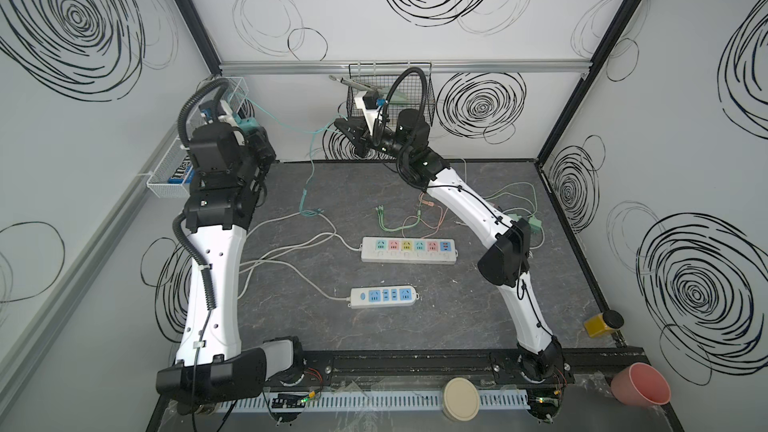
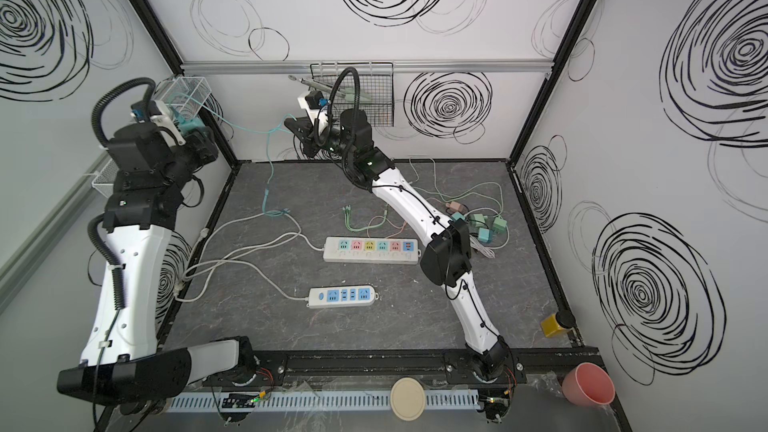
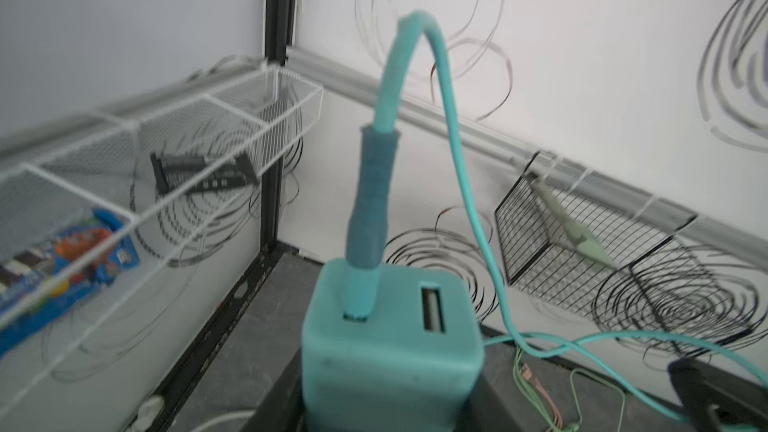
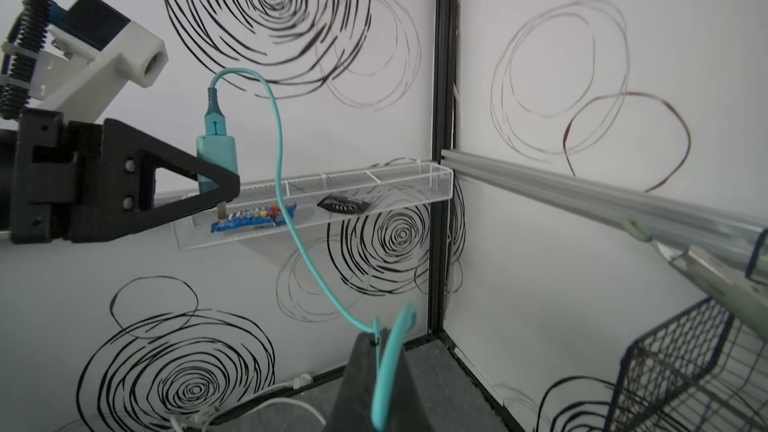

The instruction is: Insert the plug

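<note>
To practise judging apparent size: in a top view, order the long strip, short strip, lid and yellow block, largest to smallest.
1. long strip
2. short strip and lid: they look about alike, and the lid is nearer the camera, so unranked
3. yellow block

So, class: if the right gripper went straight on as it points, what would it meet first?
Probably the side wall under the white basket; the left gripper and charger seem off that line, though depth is unclear.
</note>
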